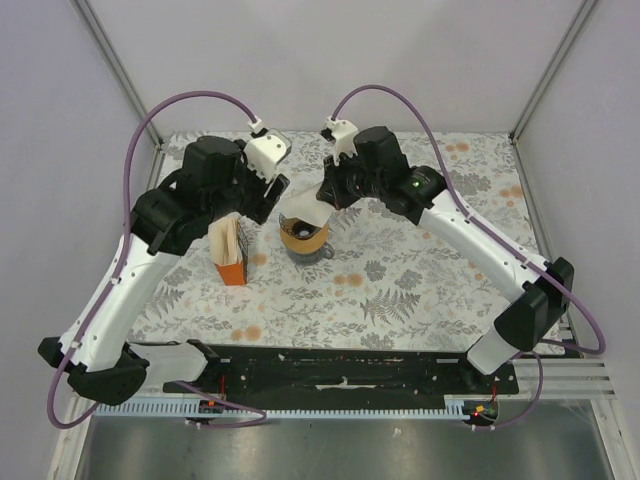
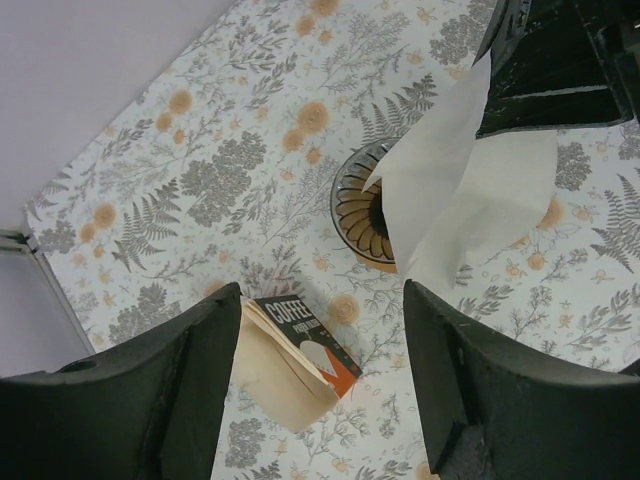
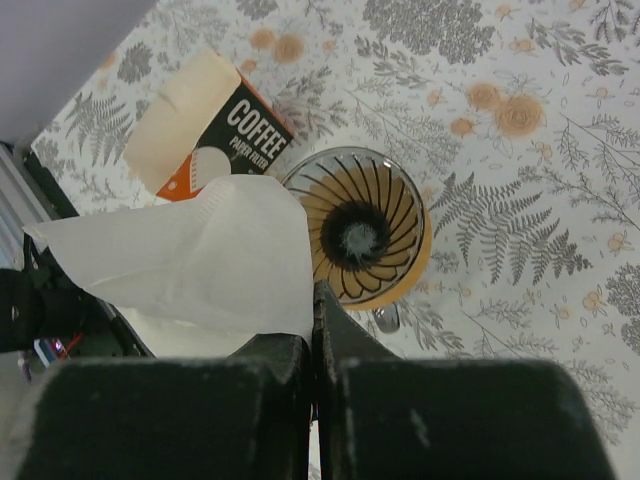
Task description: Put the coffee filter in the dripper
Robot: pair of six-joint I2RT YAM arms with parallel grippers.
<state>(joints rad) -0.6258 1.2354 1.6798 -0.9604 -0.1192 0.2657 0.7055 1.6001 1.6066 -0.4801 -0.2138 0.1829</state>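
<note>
The dripper (image 1: pixel 303 237), an orange-tan funnel with dark ribs, stands mid-table; it also shows in the right wrist view (image 3: pixel 365 235) and the left wrist view (image 2: pixel 358 215). My right gripper (image 3: pixel 315 300) is shut on a corner of the white coffee filter (image 3: pixel 190 260), held in the air above the dripper. From above the filter (image 1: pixel 305 212) hangs over the dripper's far rim below the right gripper (image 1: pixel 327 198). The filter (image 2: pixel 450 190) partly hides the dripper in the left wrist view. My left gripper (image 2: pixel 320 385) is open and empty, above the table left of the dripper (image 1: pixel 268 203).
An orange-and-black printed filter packet (image 1: pixel 230 253) stands left of the dripper, below the left gripper (image 2: pixel 300 345) (image 3: pixel 215 130). A bit of clear glass (image 3: pixel 386 318) shows under the dripper's rim. The floral tablecloth (image 1: pixel 420 290) covers the table.
</note>
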